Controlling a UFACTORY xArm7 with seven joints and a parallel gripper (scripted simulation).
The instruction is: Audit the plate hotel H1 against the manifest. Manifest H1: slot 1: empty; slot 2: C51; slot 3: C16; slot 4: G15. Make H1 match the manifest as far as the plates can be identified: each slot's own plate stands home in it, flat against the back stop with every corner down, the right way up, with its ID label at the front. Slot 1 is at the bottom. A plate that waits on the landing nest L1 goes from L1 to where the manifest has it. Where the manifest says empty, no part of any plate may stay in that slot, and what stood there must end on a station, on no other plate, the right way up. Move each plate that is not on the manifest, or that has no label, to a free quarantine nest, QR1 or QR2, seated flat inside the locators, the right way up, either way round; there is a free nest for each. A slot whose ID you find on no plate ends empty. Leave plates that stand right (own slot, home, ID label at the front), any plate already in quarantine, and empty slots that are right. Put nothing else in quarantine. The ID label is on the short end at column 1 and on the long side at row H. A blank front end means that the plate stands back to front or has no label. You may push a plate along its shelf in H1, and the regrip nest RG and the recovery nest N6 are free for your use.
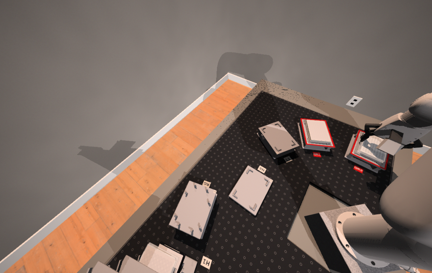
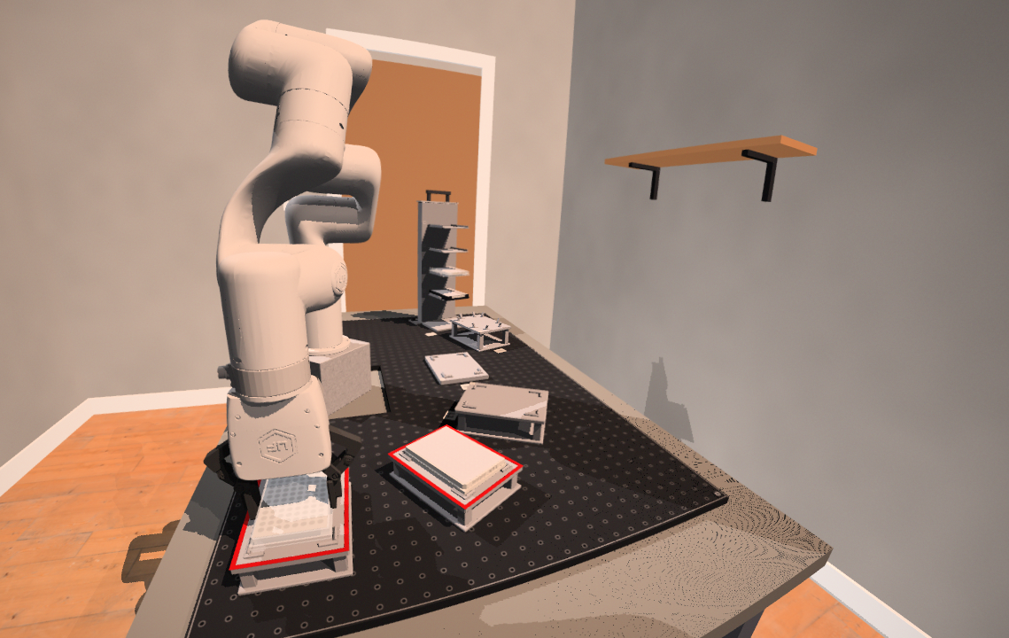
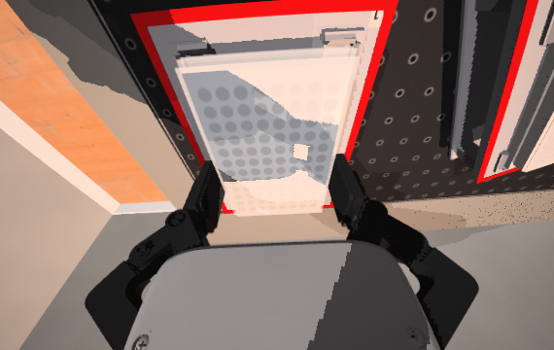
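Grey walls back our dotted black table (image 2: 571,476); lower left in the exterior view, our tool (image 3: 274,187) is clamped on a clear plate (image 3: 262,126) over the red-edged nest (image 2: 242,559).

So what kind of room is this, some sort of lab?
Most likely a lab automation bench: a robot arm holds a clear well plate over a red-framed nest, with a tall slotted plate rack at the far end.

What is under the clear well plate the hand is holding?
Under the translucent well plate gripped by the hand lies the red-bordered quarantine nest: two grey corner locators show at its far end. The near locators are covered, so full seating cannot be confirmed.
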